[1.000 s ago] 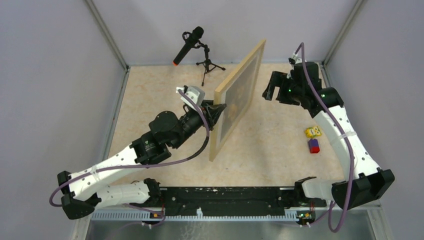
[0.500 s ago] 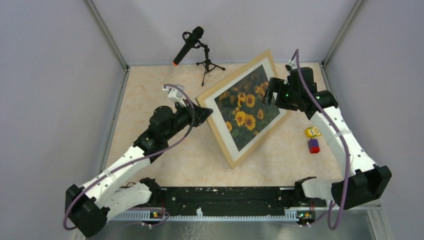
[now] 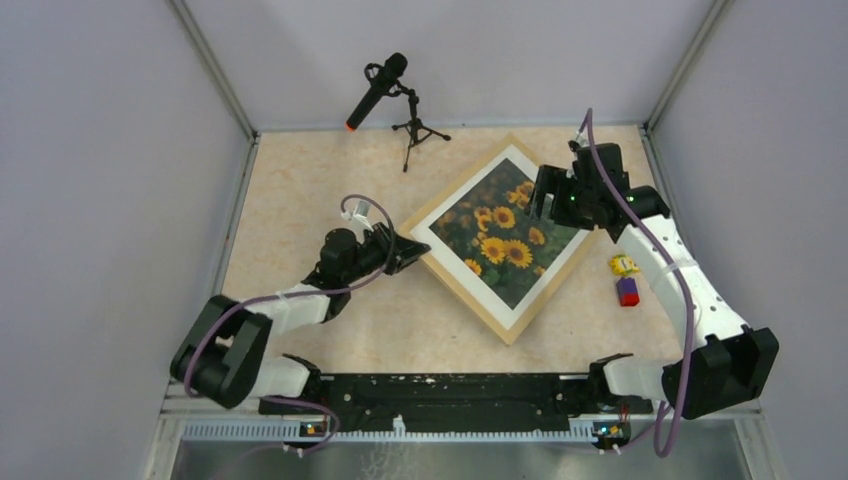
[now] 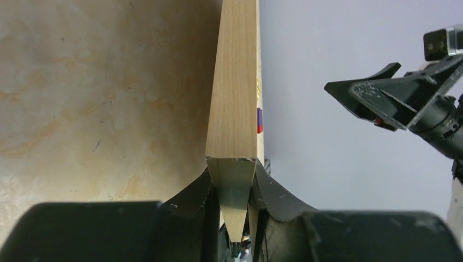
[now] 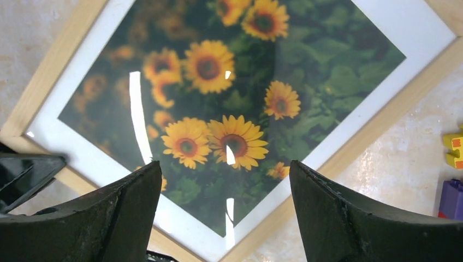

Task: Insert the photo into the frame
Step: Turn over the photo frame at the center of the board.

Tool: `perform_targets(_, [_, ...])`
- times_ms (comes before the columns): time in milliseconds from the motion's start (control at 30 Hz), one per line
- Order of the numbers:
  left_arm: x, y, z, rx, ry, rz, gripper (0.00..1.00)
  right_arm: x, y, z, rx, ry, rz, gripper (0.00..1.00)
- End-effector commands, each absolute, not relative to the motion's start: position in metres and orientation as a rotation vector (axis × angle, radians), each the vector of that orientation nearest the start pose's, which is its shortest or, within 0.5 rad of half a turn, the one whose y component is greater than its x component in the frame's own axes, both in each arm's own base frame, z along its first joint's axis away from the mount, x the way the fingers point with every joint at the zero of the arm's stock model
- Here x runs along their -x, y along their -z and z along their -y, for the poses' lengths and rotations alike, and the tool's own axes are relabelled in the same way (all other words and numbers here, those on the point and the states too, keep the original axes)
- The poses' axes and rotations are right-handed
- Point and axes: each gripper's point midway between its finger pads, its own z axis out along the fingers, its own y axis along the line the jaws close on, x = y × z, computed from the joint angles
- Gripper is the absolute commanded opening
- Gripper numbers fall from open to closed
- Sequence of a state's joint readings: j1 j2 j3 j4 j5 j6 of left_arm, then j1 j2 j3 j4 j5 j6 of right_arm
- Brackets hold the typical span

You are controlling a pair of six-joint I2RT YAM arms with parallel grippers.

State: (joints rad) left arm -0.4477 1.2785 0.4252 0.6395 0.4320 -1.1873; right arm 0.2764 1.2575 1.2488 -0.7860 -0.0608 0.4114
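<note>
Pale natural-wood strips form the large rectangular picture frame (image 3: pixel 462 296), which is held tilted, face up, turned like a diamond, over the beige marbled table (image 3: pixel 300 190) between the two arms. Inside it I see the photo (image 3: pixel 503 243), a paper print of yellow sunflowers on dark green leaves, ringed by a white border (image 3: pixel 452 248); I cannot tell whether that border is a mat or the print's own margin. Streaks of glare across the flowers in the right wrist view suggest glazing over the print. Left gripper (image 3: pixel 412 250) is clamped narrow on the frame's left corner; its wrist view shows the wood edge wedged between both jaws. That corner is raised above the table. Right gripper (image 3: pixel 543 195) hovers above the frame's upper right part, jaws spread wide, holding nothing. Judgement: the insertion itself looks done, with the print seated square in the opening. What is left, as I read it, is to lower the corner, let go of it and pull both arms clear. The back is hidden, so I cannot confirm that anything closes it. A small yellow toy block (image 3: pixel 625 264) and a purple-and-red block (image 3: pixel 627 291) sit right of the frame, apart from it.
</note>
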Motion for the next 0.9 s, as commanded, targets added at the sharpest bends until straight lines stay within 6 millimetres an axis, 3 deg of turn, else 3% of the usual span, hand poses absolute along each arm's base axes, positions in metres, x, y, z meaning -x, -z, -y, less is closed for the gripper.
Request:
perform_targets(0, [-0.276, -0.183, 0.274, 0.309, 1.685, -1.855, 0.0, -0.312, -0.229, -0.116, -0.123, -0.422, -2.345, 0.85])
perform_targets(233, [-0.281, -0.15, 0.315, 0.356, 1.727, -1.886, 0.0, -0.306, -0.224, -0.111, -0.139, -0.406, -2.355, 0.85])
perform_targets(367, [-0.278, -0.129, 0.332, 0.382, 1.761, -1.905, 0.0, -0.304, -0.234, -0.109, -0.134, -0.413, -2.34, 0.85])
perform_targets(567, [-0.279, -0.094, 0.333, 0.444, 1.693, -1.99, 0.0, -0.3, -0.251, -0.104, -0.125, -0.395, -2.311, 0.86])
perform_targets(600, [-0.278, -0.084, 0.333, 0.464, 1.669, -2.036, 0.04, -0.299, -0.252, -0.104, -0.125, -0.395, -2.308, 0.86])
perform_targets(700, [-0.273, -0.059, 0.324, 0.51, 1.543, -2.168, 0.42, -0.297, -0.257, -0.104, -0.124, -0.399, -2.303, 0.86])
perform_targets(733, [-0.27, -0.054, 0.318, 0.513, 1.478, -2.221, 0.5, -0.296, -0.259, -0.104, -0.123, -0.399, -2.302, 0.86])
perform_targets(867, [-0.266, -0.045, 0.286, 0.517, 1.255, -2.346, 0.69, -0.292, -0.289, -0.1, -0.099, -0.389, -2.253, 0.89])
